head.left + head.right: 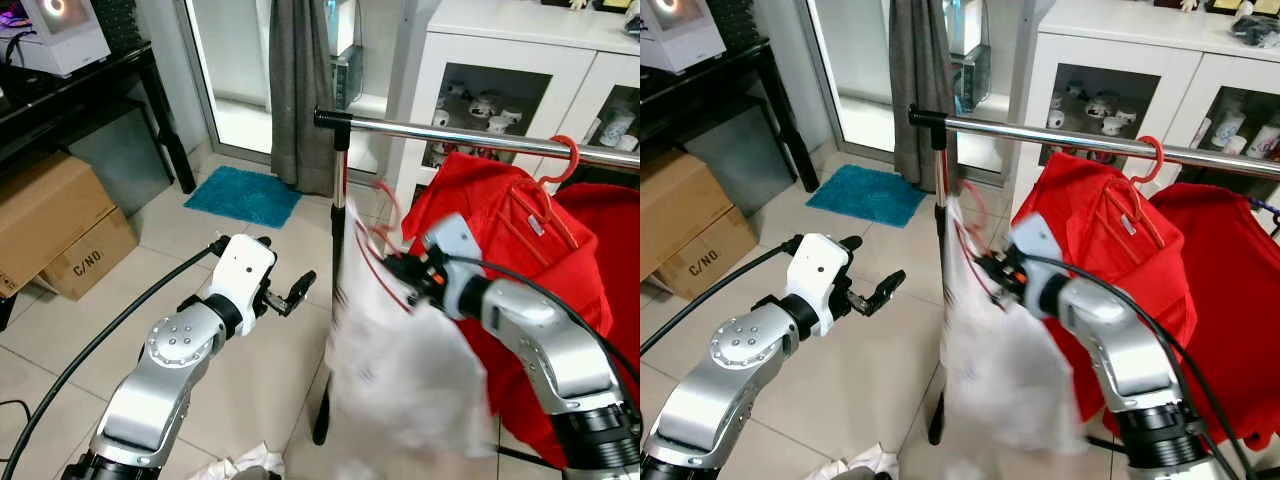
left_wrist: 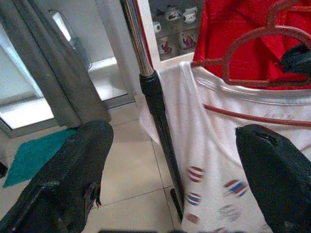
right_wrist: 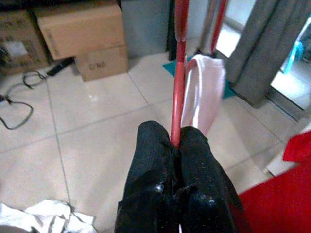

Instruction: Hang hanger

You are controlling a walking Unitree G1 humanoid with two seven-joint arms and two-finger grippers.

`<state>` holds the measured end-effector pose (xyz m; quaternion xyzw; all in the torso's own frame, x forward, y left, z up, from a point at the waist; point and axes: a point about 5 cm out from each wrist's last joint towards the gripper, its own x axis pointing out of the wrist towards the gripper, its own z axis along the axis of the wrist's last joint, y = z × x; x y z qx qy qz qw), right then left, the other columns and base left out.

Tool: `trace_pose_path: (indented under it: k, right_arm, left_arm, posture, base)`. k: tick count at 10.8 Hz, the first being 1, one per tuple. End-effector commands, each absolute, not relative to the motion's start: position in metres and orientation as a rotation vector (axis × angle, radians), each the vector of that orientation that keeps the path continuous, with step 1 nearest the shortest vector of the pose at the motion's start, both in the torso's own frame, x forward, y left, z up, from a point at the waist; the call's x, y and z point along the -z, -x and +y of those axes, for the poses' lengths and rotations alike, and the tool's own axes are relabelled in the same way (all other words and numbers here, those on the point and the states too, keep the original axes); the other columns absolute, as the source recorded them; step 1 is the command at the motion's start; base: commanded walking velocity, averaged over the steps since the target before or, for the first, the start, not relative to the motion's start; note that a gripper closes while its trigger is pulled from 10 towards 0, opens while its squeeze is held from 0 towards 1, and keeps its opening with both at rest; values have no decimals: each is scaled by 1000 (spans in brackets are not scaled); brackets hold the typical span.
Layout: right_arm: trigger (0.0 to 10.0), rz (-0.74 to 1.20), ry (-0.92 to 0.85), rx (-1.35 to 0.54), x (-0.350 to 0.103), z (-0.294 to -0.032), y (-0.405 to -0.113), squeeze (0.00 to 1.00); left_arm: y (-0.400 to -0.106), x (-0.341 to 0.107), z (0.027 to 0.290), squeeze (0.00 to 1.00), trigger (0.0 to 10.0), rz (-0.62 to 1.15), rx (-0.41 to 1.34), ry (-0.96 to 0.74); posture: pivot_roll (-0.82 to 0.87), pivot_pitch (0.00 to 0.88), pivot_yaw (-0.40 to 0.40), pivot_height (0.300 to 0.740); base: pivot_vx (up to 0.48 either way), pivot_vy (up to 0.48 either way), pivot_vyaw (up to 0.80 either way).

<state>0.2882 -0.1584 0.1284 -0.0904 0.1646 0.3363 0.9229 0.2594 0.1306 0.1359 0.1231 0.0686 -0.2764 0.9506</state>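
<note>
Left eye view, item one: your right gripper (image 1: pixel 392 266), fingers clamped on the red hanger (image 1: pixel 375 250) that carries a white shirt (image 1: pixel 400 370). The hanger sits just below the chrome rail (image 1: pixel 470 136) and beside the rack's black upright post (image 1: pixel 335 300); its hook is not yet over the rail. The shirt is motion-blurred and hangs down in front of your right forearm.

Item two: your left gripper (image 1: pixel 290 293), fingers apart and holding nothing, raised to the left of the post, near the shirt but not touching it. In the left wrist view you see both fingers (image 2: pixel 77 179) spread wide, with the post and the white shirt between them.

Item three: a red garment (image 1: pixel 500 260) on its own red hanger (image 1: pixel 555 170), already hooked over the rail to the right of the held one.

Item four: in the right wrist view, your fingers (image 3: pixel 155 160) are pressed together on the hanger's red bar.

Surroundings: white cabinet (image 1: pixel 500 60) behind the rail, grey curtain (image 1: pixel 300 90), teal mat (image 1: pixel 243 195), cardboard boxes (image 1: pixel 60 225) on the tiled floor, crumpled white cloth (image 1: pixel 235 466) at your feet.
</note>
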Motion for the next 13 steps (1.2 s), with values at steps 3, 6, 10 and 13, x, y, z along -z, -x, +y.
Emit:
trace_pose_path:
  k: [3, 6, 10, 13]
  right_arm:
    - [0, 365, 302, -819, -123, -174, -275, 0]
    - [0, 185, 115, -990, -152, -136, -272, 0]
    - [0, 22, -91, -987, -180, -95, -285, 0]
    - [0, 46, -83, -980, -177, -99, -286, 0]
  left_arm:
    - [-259, -136, 133, 0, 10000, 136, 561, -272]
    - [-256, -137, 127, 0, 10000, 145, 568, -221]
    - [-276, -145, 134, 0, 10000, 60, 385, -322]
    - [-288, -161, 139, 0, 10000, -75, 290, -371]
  posture:
    - [-43, 0, 55, 740]
    - [-39, 0, 42, 740]
    - [-36, 0, 24, 740]
    - [-44, 0, 20, 740]
  base:
    - [0, 0, 0]
    - [0, 0, 0]
    - [0, 0, 0]
    - [0, 0, 0]
